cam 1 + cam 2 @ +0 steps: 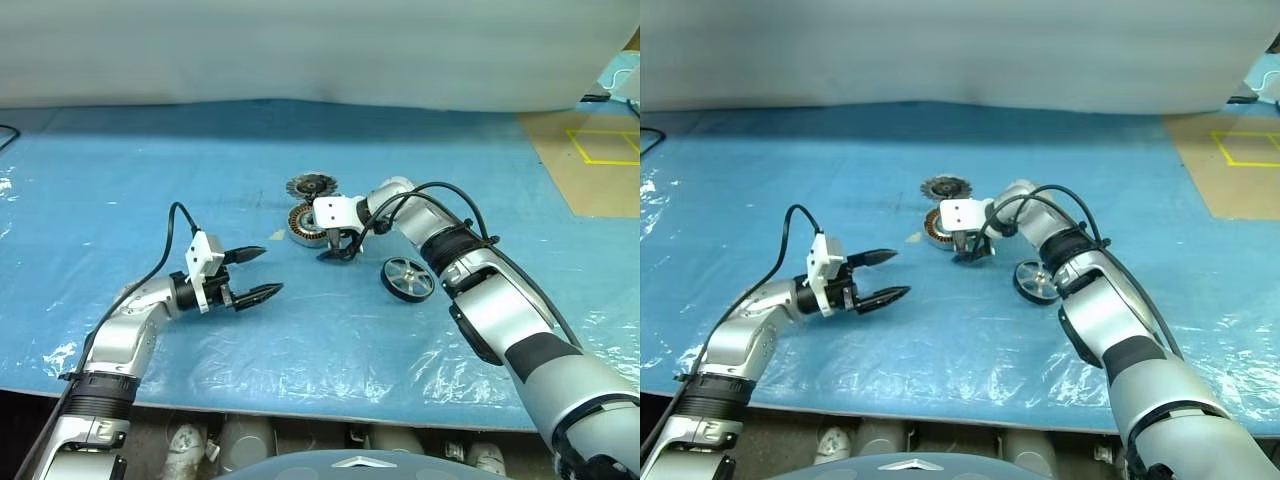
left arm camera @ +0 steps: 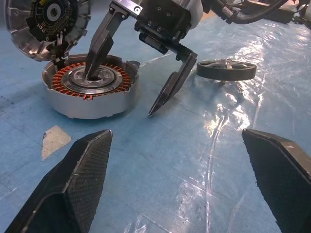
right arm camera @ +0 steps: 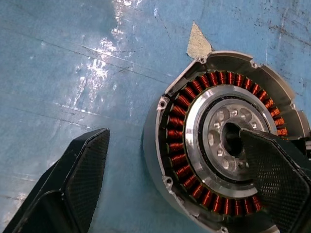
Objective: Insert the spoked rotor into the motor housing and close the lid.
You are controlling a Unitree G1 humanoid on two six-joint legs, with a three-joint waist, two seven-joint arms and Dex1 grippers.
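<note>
Left wrist view gives the clearest look: the right gripper (image 2: 129, 92) is spread wide and straddles the near wall of the motor housing (image 2: 90, 90), one finger down in the silver hub, the other outside above the counter (image 2: 204, 160). My guess is it's bracing or nudging the housing to square it up, since nothing is pinched between the fingers.

Off to the outer-finger side of that gripper, a little way apart, the spoked rotor (image 1: 408, 279) lies flat on the blue sheet, untouched. On the far side of the housing the lid (image 1: 311, 186) sits propped on edge with its ribbed dark underside facing out, leaning against or just beside the housing rim; can't tell if they touch.

The left gripper (image 1: 250, 275) hovers well short of everything, fingers spread and empty, pointing toward the housing. It looks like it's just waiting its turn.

Only other thing is a small pale scrap (image 2: 55, 140) stuck on the sheet near the housing. As I see it, the real obstacle is the right gripper's own finger in the hub, which must clear before the rotor can go in.
</note>
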